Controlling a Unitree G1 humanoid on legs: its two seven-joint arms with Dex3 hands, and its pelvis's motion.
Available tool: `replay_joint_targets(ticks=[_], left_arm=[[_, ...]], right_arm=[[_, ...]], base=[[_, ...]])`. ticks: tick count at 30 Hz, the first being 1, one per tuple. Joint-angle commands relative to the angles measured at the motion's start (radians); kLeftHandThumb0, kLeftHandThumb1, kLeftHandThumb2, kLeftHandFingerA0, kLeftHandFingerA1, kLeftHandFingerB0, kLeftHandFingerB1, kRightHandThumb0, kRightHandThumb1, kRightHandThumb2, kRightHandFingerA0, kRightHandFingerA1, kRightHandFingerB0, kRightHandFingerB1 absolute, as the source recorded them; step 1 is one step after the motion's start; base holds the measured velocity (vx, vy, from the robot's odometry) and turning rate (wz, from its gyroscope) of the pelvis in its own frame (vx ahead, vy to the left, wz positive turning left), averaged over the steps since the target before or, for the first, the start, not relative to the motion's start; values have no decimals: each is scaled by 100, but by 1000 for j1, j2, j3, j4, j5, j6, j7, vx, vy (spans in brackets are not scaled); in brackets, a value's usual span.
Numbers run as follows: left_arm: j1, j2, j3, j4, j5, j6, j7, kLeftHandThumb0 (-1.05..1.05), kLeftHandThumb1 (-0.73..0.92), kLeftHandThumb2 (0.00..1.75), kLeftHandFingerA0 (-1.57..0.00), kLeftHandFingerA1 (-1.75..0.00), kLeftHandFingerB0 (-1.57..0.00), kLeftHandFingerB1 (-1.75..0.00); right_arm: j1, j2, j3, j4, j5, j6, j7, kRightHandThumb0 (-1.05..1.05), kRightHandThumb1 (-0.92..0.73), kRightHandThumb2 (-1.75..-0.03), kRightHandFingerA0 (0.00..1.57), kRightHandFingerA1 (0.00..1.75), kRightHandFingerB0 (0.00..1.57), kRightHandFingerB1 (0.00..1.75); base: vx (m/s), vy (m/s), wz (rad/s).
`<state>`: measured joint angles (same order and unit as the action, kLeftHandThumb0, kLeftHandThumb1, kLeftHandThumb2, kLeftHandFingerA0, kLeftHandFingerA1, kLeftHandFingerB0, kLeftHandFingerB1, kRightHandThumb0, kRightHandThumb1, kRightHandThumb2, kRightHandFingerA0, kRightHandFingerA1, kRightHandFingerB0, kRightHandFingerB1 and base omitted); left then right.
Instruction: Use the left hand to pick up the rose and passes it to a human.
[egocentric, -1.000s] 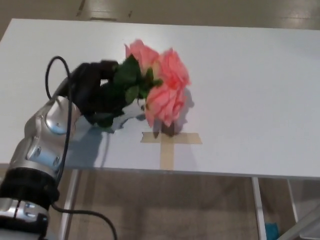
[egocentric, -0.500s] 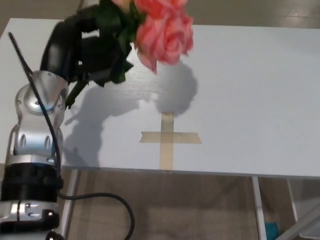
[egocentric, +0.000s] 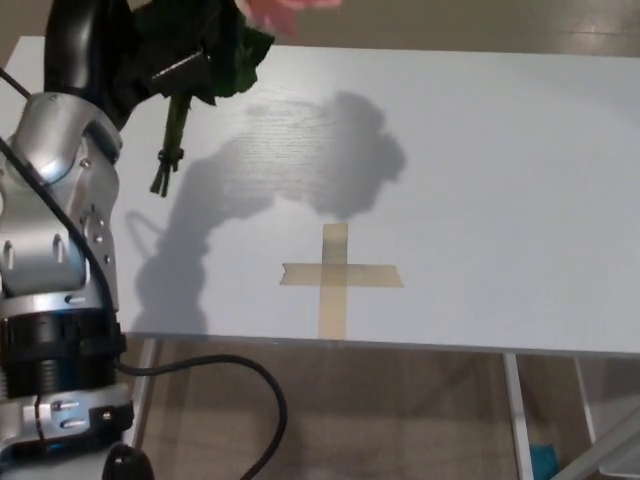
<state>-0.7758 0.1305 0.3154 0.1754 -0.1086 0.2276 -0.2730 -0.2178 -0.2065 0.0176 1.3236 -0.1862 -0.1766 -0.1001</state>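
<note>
A robotics test space, likely a lab, is indicated by a plain white table (egocentric: 480, 150) on which a cross of tan masking tape (egocentric: 338, 275) has been laid as a placement mark. Bare tan flooring (egocentric: 400, 420) is seen beneath, and a black cable (egocentric: 250, 400) is left trailing below the table edge.

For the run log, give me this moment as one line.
left hand: shut on rose | rose: lifted off table, blossom mostly out of frame | tape cross: bare | right hand: not in view
</note>
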Motion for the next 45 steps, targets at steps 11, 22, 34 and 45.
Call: replay_joint_targets(ticks=[11,22,34,45], left_arm=[[12,-24,-39,-56,-179,211,-3,-20,85,64,-91,-131,-81,-92],[61,-58,-107,6,-169,199,11,-20,83,66,-92,-133,-81,-91],[39,-182,-170,117,-159,128,57,-18,84,66,-89,-134,-79,-95],[-27,-269,-185,255,-169,82,77,-16,84,69,-85,-138,-78,-104]], right_arm=[[33,-8,0,0,-5,0,2,-38,-58,-77,65,54,48,49],[28,-5,-3,0,-1,-2,4,-38,-58,-77,65,55,48,49],[13,-7,15,1,-14,5,-2,-38,-58,-78,66,55,48,49],[-2,-8,12,-5,-5,-2,12,-38,-58,-79,65,55,51,50]], base=[[0,0,0],[0,0,0],[0,0,0],[0,0,0]])
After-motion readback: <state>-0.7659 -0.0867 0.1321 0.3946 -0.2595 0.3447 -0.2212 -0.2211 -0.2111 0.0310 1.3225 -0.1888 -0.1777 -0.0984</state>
